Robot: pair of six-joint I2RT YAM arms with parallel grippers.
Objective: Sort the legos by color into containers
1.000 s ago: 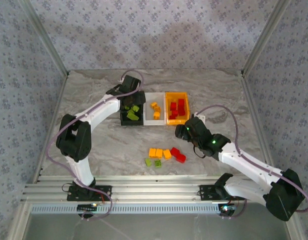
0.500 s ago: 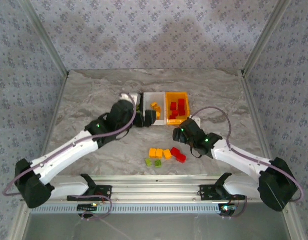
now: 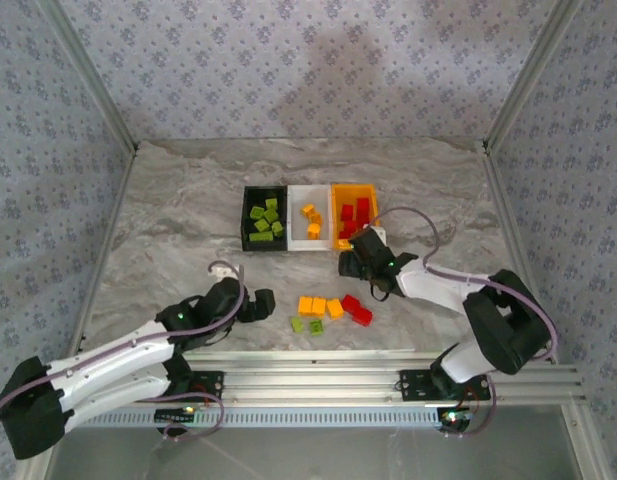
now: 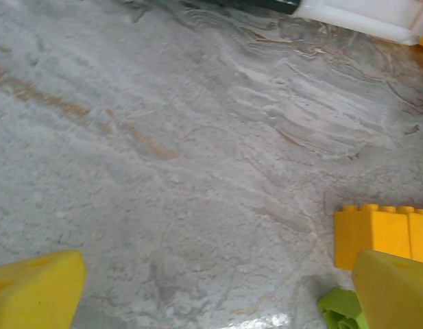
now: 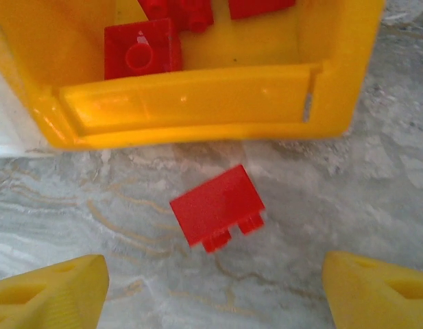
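The black bin (image 3: 245, 232) holds several green legos (image 3: 264, 220), the white bin (image 3: 293, 238) three orange legos (image 3: 311, 220), and the orange-yellow bin (image 3: 334, 228) several red legos (image 3: 355, 214). Loose on the table lie three orange bricks (image 3: 319, 306), red bricks (image 3: 356, 310) and two green bricks (image 3: 307, 325). My right gripper (image 3: 346, 262) is open just before the orange-yellow bin (image 5: 190, 103). A red brick (image 5: 216, 205) shows between its spread fingers (image 5: 57, 291), untouched. My left gripper (image 3: 260, 305) is open and empty, left of an orange brick (image 4: 379, 233) and a green brick (image 4: 341, 308).
Metal rails run along the table's near edge (image 3: 308, 370). Patterned walls close in the back and both sides. Bare marble (image 3: 178, 240) lies left of the bins and behind them. The white bin's corner (image 4: 362, 14) is far ahead in the left wrist view.
My left arm has swung away from the black bin down to the front, beside the loose bricks. My right gripper has moved down by the orange-yellow bin's near wall.
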